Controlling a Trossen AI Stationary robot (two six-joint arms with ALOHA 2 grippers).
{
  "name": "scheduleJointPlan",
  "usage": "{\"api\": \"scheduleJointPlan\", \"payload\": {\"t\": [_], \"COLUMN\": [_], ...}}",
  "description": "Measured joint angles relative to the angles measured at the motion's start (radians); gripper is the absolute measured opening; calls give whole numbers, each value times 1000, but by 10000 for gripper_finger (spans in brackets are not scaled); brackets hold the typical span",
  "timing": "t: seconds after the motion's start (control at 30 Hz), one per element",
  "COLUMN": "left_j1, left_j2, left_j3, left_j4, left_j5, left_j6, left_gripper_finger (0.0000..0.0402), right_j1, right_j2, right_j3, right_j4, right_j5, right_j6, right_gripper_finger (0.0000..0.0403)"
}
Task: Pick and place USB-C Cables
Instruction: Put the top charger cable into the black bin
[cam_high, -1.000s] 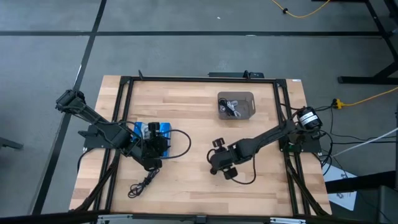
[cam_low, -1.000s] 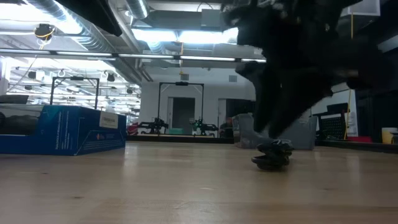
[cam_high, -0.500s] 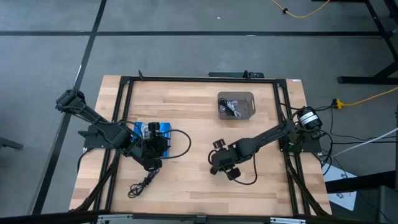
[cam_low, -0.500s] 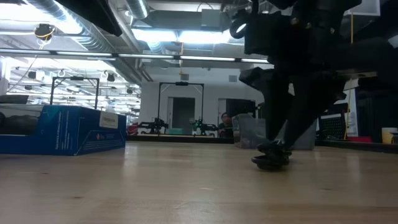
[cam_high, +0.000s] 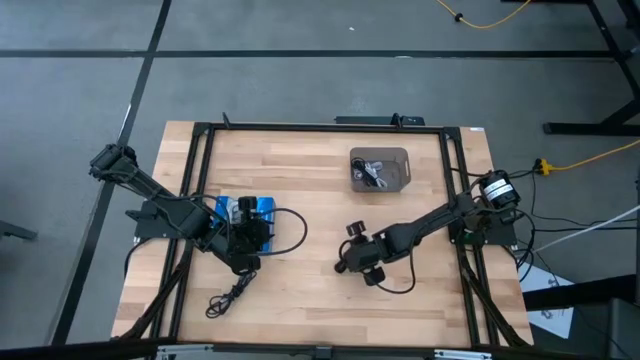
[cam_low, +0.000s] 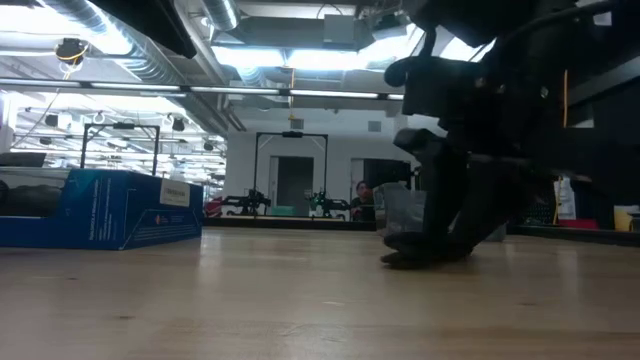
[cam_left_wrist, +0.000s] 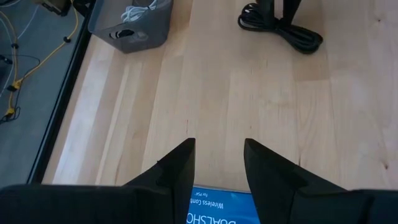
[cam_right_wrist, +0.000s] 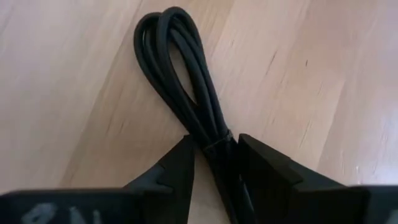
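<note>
Grey bin (cam_high: 380, 170) (cables inside) beyond right jaws (cam_right_wrist: 214, 163) part open around black cable (cam_right_wrist: 186, 93).

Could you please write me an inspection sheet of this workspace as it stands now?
Surface: pale wooden table in a black frame.
Job's things: black bundled USB-C cable lying on the wood between the right claw's fingers; another black bundled cable near the front left; grey plastic bin at the back holding white and black cables.
Clutter: blue cardboard box on the left side.
Grippers: right claw down at the table, fingers part open around the cable bundle; left claw open over the blue box.
Cables: yellow cord on the floor to the right.
Surroundings: grey floor; workshop room behind.
</note>
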Motion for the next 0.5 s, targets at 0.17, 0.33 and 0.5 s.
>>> {"api": "scheduleJointPlan", "payload": {"t": [0.17,0.33,0.5], "left_j1": [0,0,0], "left_j2": [0,0,0], "left_j3": [0,0,0], "left_j4": [10,17,16], "left_j5": [0,0,0], "left_j6": [0,-1,-1], "left_gripper_finger": [131,131,131], "right_j1": [-1,-1,3], "right_j2": [0,-3,1], "right_j3": [-41,-65,-47], "right_j4": [-31,-44,-76], "right_j5": [99,128,229], "right_j6": [240,654,932], "right_gripper_finger": [119,75,50]}}
